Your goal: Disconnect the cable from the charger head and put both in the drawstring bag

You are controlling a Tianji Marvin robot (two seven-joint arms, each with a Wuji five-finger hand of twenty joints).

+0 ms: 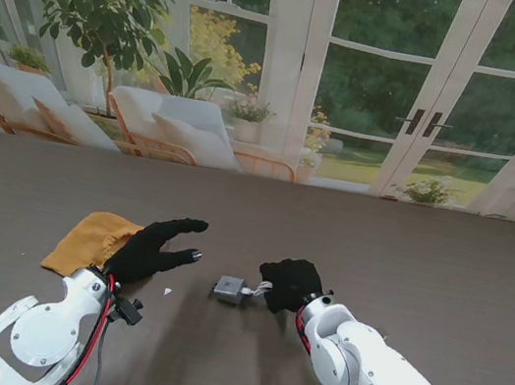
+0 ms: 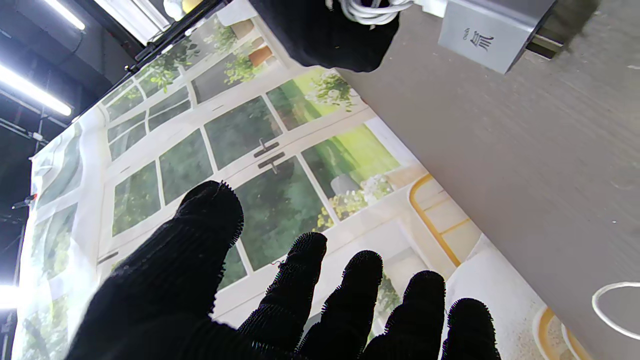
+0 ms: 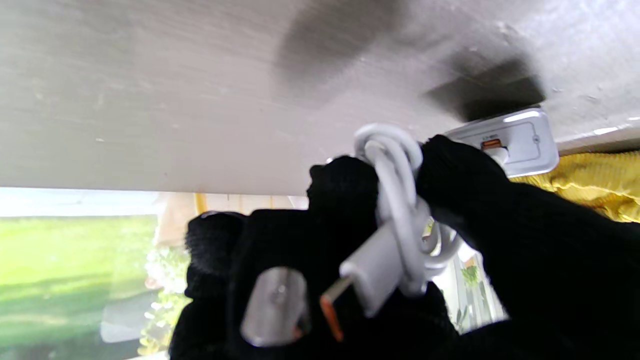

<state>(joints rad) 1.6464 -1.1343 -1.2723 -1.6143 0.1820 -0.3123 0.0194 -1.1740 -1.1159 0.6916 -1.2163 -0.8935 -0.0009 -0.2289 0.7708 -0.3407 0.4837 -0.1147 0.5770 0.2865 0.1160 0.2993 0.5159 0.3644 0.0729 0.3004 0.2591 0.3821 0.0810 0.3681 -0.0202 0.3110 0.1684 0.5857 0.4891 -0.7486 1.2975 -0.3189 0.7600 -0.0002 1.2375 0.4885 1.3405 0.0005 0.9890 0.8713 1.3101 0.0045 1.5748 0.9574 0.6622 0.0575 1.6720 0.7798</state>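
Gripping a coiled white cable, right hand in black knit glove is fisted around it; loose USB plug pokes out. Boxy grey charger head lies on dark wood-grain table, just beside its fingertips. Left hand hovers flat, fingers spread, holding nothing, partly covering crumpled mustard drawstring bag. The cable's other end is plugged into the charger head.

Charger is sitting between the left hand and right hand, blocking that gap; yellow bag is crowding the left side of the counter.
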